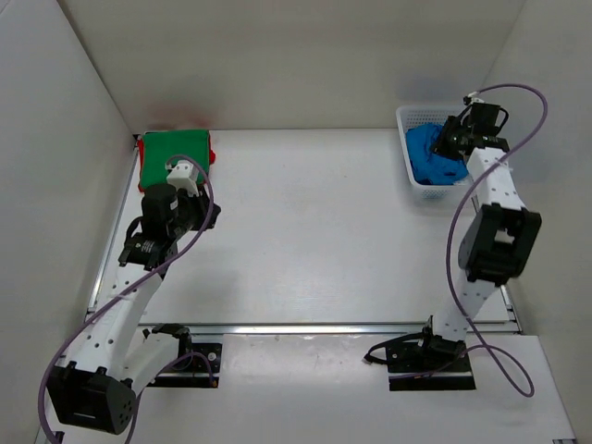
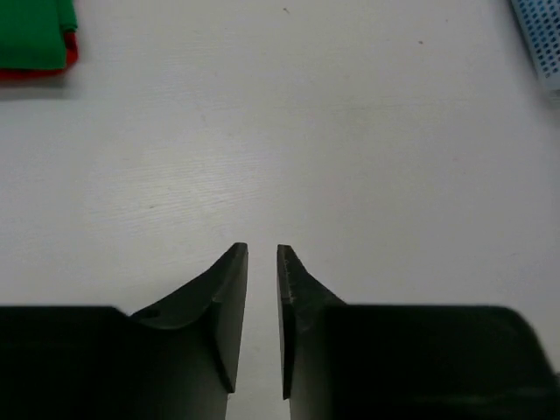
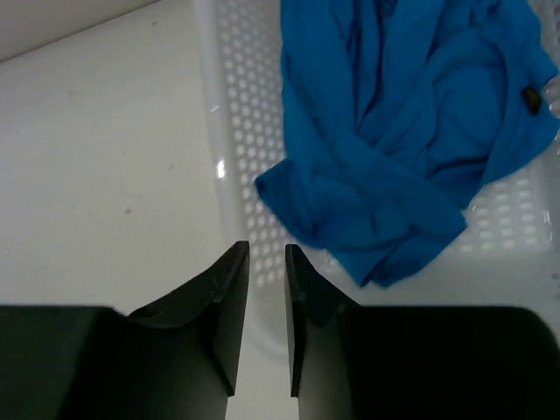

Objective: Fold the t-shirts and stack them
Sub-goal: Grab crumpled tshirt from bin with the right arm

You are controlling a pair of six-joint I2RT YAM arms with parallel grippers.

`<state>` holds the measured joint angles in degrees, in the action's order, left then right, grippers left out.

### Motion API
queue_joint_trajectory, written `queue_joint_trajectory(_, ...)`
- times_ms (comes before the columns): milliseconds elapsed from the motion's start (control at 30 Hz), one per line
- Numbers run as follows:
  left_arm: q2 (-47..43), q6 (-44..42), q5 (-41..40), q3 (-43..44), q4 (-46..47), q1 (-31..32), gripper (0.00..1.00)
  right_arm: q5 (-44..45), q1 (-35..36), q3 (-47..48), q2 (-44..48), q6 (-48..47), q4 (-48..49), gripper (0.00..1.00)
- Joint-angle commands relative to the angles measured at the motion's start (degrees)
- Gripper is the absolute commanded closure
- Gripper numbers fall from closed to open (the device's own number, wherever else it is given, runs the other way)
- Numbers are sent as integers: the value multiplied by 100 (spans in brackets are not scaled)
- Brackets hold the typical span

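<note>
A folded green t-shirt point(image 1: 171, 148) lies at the table's far left on a red t-shirt point(image 1: 212, 155) that shows only an edge. Both appear in the left wrist view's top left corner, the green shirt point(image 2: 31, 35) over the red edge point(image 2: 35, 72). A crumpled bright blue t-shirt point(image 1: 433, 159) lies in the white mesh basket point(image 1: 407, 116) at the far right. My right gripper point(image 1: 453, 139) hovers over the basket's near wall, jaws nearly together and empty point(image 3: 267, 249), just short of the blue shirt point(image 3: 402, 149). My left gripper point(image 1: 199, 211) is over bare table, jaws nearly together and empty point(image 2: 262, 249).
White walls enclose the table on the left, back and right. The basket wall point(image 3: 236, 105) lies directly under my right fingers. A corner of the basket point(image 2: 542, 44) shows at the top right of the left wrist view. A purple cable loops along each arm.
</note>
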<state>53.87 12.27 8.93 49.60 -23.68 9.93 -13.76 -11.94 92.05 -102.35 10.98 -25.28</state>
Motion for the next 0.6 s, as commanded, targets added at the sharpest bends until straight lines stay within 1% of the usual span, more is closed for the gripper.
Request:
queue_joint_trajectory(0,-210,-67,330,-320,829,140,65,136,-150,909,-1082,44,-266,77)
queue_joint_trajectory(33,-140,-145,268,-329,891,184,33,285,-185,1163,-1199,53,-337,60)
queue_joint_trajectory(67,-87,-225,189,-294,900,228,38,451,-203,1323,-1505,62,-320,50)
queue_joint_trajectory(100,-17,-286,206,-293,848,150,39,531,-203,1429,-1656,62,-320,41)
queue_joint_trajectory(133,1,-356,180,-302,865,184,37,663,-203,1491,-1788,53,-294,40)
queue_joint_trajectory(200,-16,-401,171,-416,979,97,29,760,-194,2042,-2313,-26,-477,37)
queue_joint_trajectory(233,-8,-471,188,-512,1040,88,29,769,-212,2280,-2638,-70,-722,37)
queue_joint_trajectory(267,-16,-498,188,-557,1050,96,29,796,-203,2796,-2842,-105,-1098,35)
queue_joint_trajectory(300,10,-506,101,-566,1032,114,28,805,-168,3375,-3235,-105,-1302,34)
queue_joint_trajectory(333,27,-533,100,-566,989,131,28,831,-168,3677,-3457,-149,-1731,33)
queue_joint_trajectory(367,45,-568,118,-557,997,149,28,901,-177,4367,-3876,-184,-2161,32)
queue_joint_trajectory(400,28,-577,135,-592,971,158,28,945,-142,5035,-4272,-158,-2366,29)
queue_joint_trajectory(433,27,-577,48,-575,953,149,28,1076,-81,5364,-4642,-158,-2759,29)
queue_joint_trajectory(467,-33,-577,56,-549,936,167,28,1155,-123,5933,-4811,-114,-3103,28)
queue_joint_trajectory(533,-51,-594,22,-522,927,131,25,1235,-115,6350,-5180,-70,-3317,28)
queue_joint_trajectory(567,-86,-586,56,-565,935,114,26,1357,-132,6178,-5155,0,-3413,30)
